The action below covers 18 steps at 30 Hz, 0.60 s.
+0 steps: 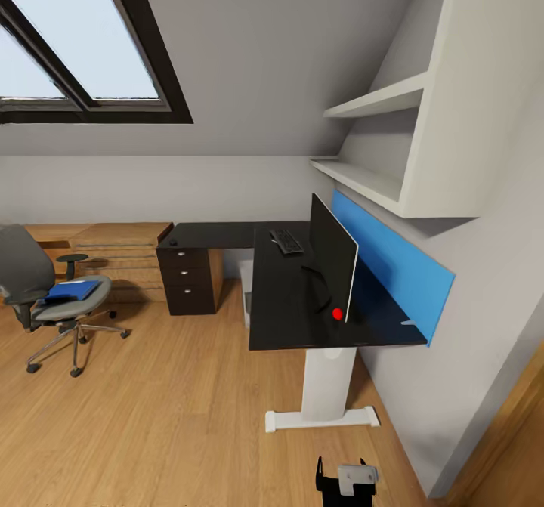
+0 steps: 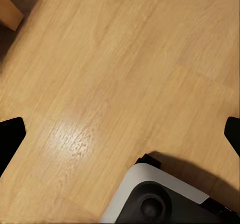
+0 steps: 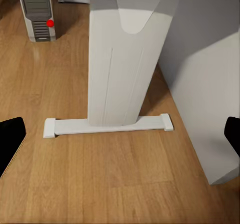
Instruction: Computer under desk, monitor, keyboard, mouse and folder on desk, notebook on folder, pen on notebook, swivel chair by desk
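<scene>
The desk (image 1: 283,318) stands against the right wall, its white leg (image 3: 117,63) close ahead of my right gripper. On it the monitor (image 1: 332,254) stands edge-on, with the keyboard (image 1: 286,242) behind it. A tiny dark mouse (image 1: 173,242) lies on the far wing above the drawers. A thin silver pen (image 1: 408,323) lies by the blue back panel. The blue folder (image 1: 72,291) rests on the swivel chair (image 1: 34,273) at left. The computer (image 3: 36,11) stands under the desk. The notebook is out of view. Left gripper (image 2: 120,131) and right gripper (image 3: 120,134) hang open and empty above the floor.
White wall shelves (image 1: 378,103) overhang the desk. A light-wood dresser (image 1: 121,254) sits under the skylight (image 1: 83,38) behind the chair. Open wood floor (image 1: 174,409) lies between me, the chair and the desk. My base (image 2: 165,196) is below the left gripper.
</scene>
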{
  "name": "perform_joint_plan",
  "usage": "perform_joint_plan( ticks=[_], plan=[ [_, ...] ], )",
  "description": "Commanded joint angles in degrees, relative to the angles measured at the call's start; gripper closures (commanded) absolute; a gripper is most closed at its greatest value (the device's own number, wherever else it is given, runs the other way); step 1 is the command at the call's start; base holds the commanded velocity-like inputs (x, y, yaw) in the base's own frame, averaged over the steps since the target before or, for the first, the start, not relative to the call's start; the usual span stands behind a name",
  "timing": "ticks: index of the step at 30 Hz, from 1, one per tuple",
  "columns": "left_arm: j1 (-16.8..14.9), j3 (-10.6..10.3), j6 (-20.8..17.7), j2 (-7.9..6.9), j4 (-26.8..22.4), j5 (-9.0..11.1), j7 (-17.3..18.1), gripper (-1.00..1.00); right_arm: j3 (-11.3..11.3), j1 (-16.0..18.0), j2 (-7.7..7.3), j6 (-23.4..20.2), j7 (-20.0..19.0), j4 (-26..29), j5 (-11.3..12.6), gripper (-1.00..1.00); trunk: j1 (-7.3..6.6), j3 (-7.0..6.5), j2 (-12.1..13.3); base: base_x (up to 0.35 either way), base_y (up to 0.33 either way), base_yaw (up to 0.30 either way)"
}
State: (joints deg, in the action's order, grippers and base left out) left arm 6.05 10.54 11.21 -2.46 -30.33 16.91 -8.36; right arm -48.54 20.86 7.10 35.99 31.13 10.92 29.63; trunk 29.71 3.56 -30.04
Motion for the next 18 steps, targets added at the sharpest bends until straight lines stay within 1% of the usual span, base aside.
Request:
perform_joint_plan(
  ticks=[1,8,11,15,18],
  plan=[
    [0.02,-0.17,0.11,-0.01,-0.04,0.54,-0.09,-1.00,-0.48,0.06,-0.01,0.14,0.29,-0.02,0.34,-1.00,0.03,0.12,-0.10,0.000,0.000,0.272],
    [0.02,-0.24,0.43,0.00,0.16,0.44,0.00,-1.00,-0.44,0.07,-0.06,0.13,0.10,-0.02,0.34,-1.00,0.03,0.32,-0.10,0.000,0.000,0.269],
    [0.02,-0.27,0.67,0.04,0.18,0.42,0.01,-1.00,-0.48,0.06,-0.12,0.13,-0.64,-0.02,0.31,-1.00,0.03,0.43,-0.10,0.000,0.048,0.263],
    [0.02,-0.88,0.81,0.07,0.20,0.43,0.01,-1.00,-0.51,0.07,-0.29,0.13,-2.74,-0.25,0.27,-1.00,0.03,0.58,-0.10,0.000,0.220,0.259],
    [0.02,-1.28,0.82,0.03,0.25,0.45,0.01,-1.00,-0.58,0.07,-0.30,0.13,-3.16,-0.75,0.26,-1.00,0.03,0.69,-0.10,0.034,0.283,0.194]
  ],
)
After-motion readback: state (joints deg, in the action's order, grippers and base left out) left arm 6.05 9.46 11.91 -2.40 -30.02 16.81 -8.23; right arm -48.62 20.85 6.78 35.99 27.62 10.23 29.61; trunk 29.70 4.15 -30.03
